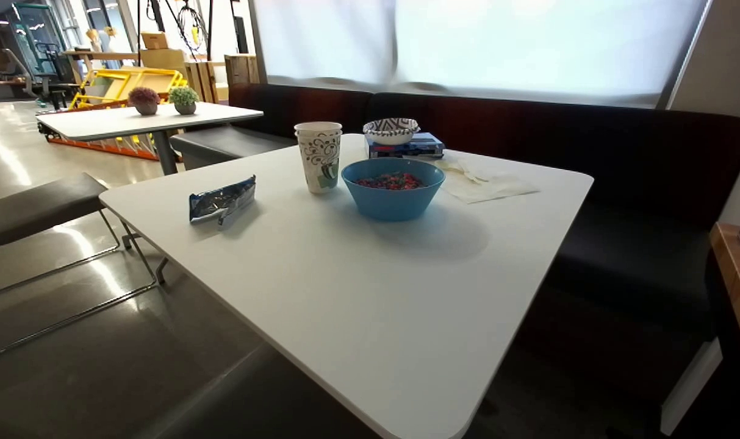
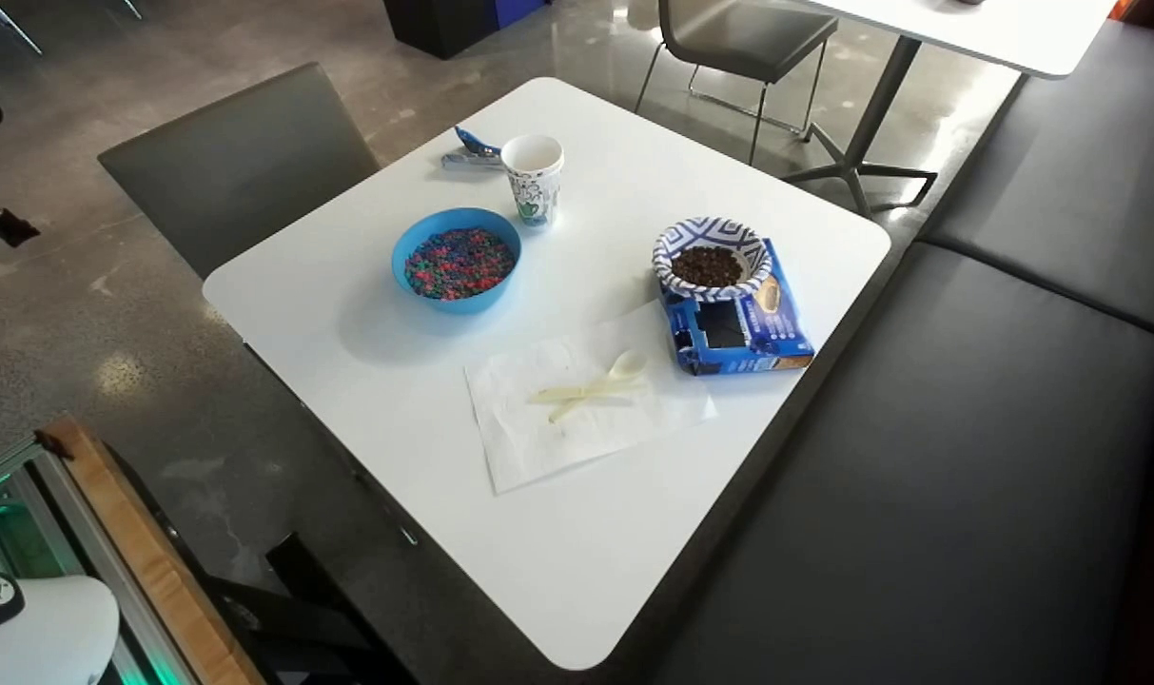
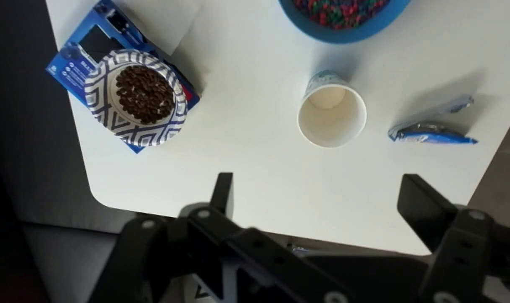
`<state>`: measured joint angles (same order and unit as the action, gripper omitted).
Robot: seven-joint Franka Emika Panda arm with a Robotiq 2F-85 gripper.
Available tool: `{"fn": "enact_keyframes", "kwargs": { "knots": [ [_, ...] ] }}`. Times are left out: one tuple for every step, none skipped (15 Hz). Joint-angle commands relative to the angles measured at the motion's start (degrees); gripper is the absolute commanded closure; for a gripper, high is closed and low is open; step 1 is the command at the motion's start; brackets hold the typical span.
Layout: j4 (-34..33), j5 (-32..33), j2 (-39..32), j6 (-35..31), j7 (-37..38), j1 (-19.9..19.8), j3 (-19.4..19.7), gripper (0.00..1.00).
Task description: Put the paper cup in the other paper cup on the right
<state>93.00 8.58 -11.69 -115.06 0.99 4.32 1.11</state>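
Gripper (image 3: 317, 185): released, spread wide, holding nothing. Further off, the paper cup (image 3: 332, 124) appears seated upright inside the other paper cup (image 1: 319, 166), doubled rim showing, just beside the blue bowl (image 1: 394, 201). I judge nesting complete; next, simply withdraw clear.

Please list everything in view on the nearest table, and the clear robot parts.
Paper cups: two, printed white, nested upright on table
Blue bowl: one, blue, beside cups
Small pieces: many, multicoloured, in blue bowl
Box: one, blue, near table edge
Patterned bowl: one, white-blue, on box
Brown pieces: many, brown, in patterned bowl
Utensils: at least two, pale yellow, on napkin
Napkin: one, white, under utensils
Wrapper: one, blue-silver, near cups
Gripper: one, black, open, in wrist view
Arm part: one, white, in an exterior view
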Motion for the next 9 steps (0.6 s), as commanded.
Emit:
{"fn": "enact_keyframes", "kwargs": {
  "knots": [
    [6.1,-2.3,8.2,6.9,-13.5,-2.9,-0.8,0.00],
    [7.0,-3.7,9.8,8.4,-17.9,-3.8,-0.5,0.00],
    [7.4,-4.4,11.0,9.8,-22.0,-4.4,-0.2,0.00],
    [3.4,-2.1,7.2,8.4,-15.1,-3.3,-0.6,0.00],
    [4.2,-2.8,8.5,9.4,-18.1,-4.0,-0.4,0.00],
    [4.8,-3.2,9.5,9.6,-19.8,-4.5,-0.2,0.00],
    [5.3,-3.4,10.0,9.6,-20.6,-4.7,-0.2,0.00],
    [5.6,-3.4,10.1,9.6,-20.9,-4.6,-0.2,0.00],
    [5.9,-3.4,10.1,9.6,-20.9,-4.6,-0.3,0.00]
  ]
}}
